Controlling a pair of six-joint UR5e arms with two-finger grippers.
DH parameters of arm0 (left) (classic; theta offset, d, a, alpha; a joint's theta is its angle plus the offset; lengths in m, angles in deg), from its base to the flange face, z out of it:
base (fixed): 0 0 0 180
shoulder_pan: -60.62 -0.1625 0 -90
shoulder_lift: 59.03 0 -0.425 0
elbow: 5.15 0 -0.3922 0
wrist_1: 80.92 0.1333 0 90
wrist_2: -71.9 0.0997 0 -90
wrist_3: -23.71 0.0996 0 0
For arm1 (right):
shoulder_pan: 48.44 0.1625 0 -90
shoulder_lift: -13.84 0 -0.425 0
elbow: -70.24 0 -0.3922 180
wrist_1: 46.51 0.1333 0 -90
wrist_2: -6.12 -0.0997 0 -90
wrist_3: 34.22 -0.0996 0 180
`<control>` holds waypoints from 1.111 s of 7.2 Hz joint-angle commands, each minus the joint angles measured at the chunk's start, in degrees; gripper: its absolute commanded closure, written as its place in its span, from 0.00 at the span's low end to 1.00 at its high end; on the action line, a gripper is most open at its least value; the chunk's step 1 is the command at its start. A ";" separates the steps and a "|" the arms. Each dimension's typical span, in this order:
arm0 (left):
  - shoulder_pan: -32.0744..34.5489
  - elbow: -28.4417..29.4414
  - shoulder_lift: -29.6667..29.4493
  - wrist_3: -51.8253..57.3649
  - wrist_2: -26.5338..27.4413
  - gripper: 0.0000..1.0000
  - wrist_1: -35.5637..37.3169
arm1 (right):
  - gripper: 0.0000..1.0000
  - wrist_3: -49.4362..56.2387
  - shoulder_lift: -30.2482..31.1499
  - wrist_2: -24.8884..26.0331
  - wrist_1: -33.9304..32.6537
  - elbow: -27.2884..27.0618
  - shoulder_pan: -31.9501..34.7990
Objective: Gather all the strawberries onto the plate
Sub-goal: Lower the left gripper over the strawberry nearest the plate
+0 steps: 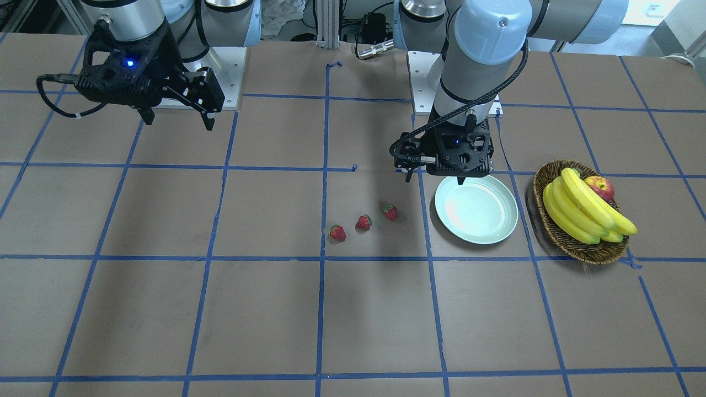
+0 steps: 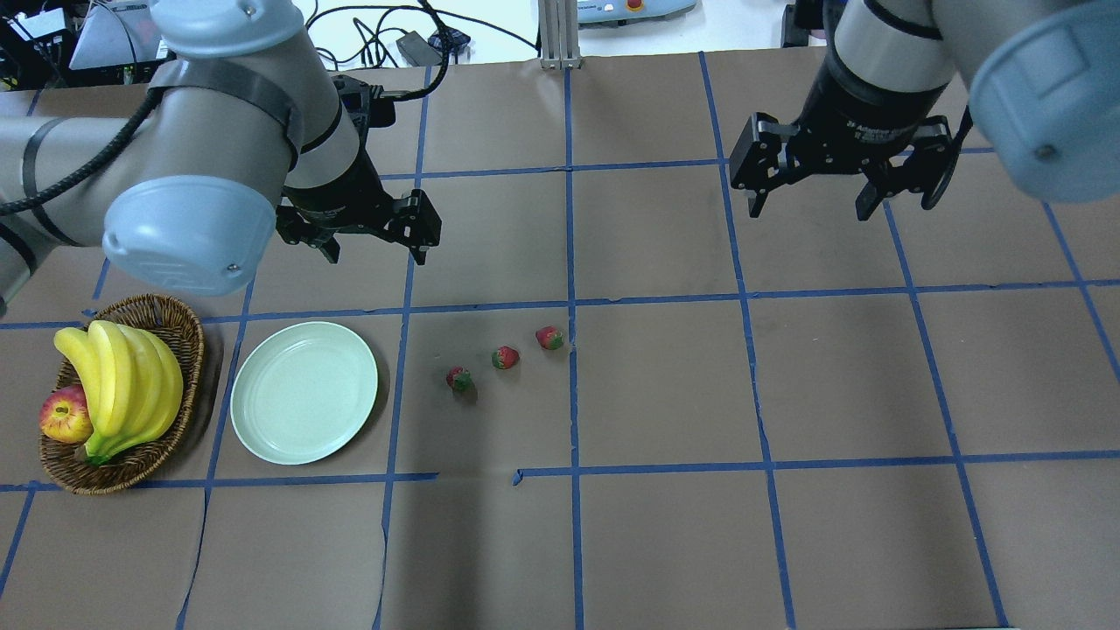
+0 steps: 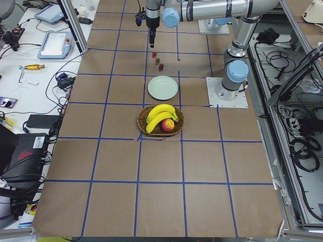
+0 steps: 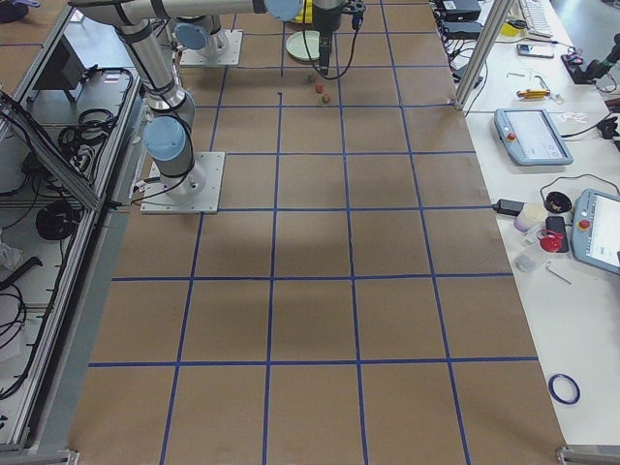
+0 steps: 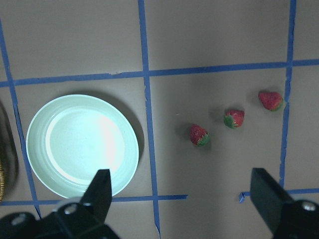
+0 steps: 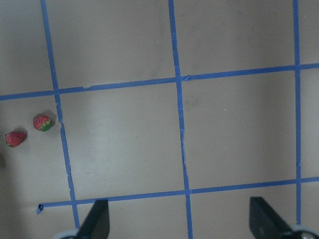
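Three strawberries (image 2: 505,356) lie in a slanting row on the table (image 2: 665,542) just right of the empty plate (image 2: 304,391); the left gripper (image 2: 376,248), spread wide and empty, hangs nearer them than the right gripper (image 2: 809,210), equally spread.

strawberries (image 2: 505,357): three are counted
plate (image 2: 304,392): one is counted
basket (image 2: 188,341): one is counted
bananas (image 2: 122,376): one bunch is counted
apple (image 2: 66,414): one is counted
desk (image 2: 665,394): one is counted
end effectors: two are counted, the left end effector (image 2: 376,254) and the right end effector (image 2: 807,212)
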 commanded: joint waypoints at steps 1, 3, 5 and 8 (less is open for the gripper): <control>0.11 -2.64 -2.35 -0.42 -0.74 0.00 4.29 | 0.00 0.37 0.83 -0.37 -3.09 -2.86 0.03; 0.81 -7.11 -5.35 -2.59 -2.59 0.04 9.13 | 0.00 0.29 0.66 -0.19 -3.11 -2.52 0.03; 1.25 -9.68 -9.65 -3.49 -2.51 0.09 11.41 | 0.00 -0.15 0.48 -0.19 -3.11 -2.34 0.12; 2.04 -14.33 -14.49 -5.16 -2.16 0.13 18.01 | 0.00 -0.07 0.39 -0.19 -3.11 -1.73 0.20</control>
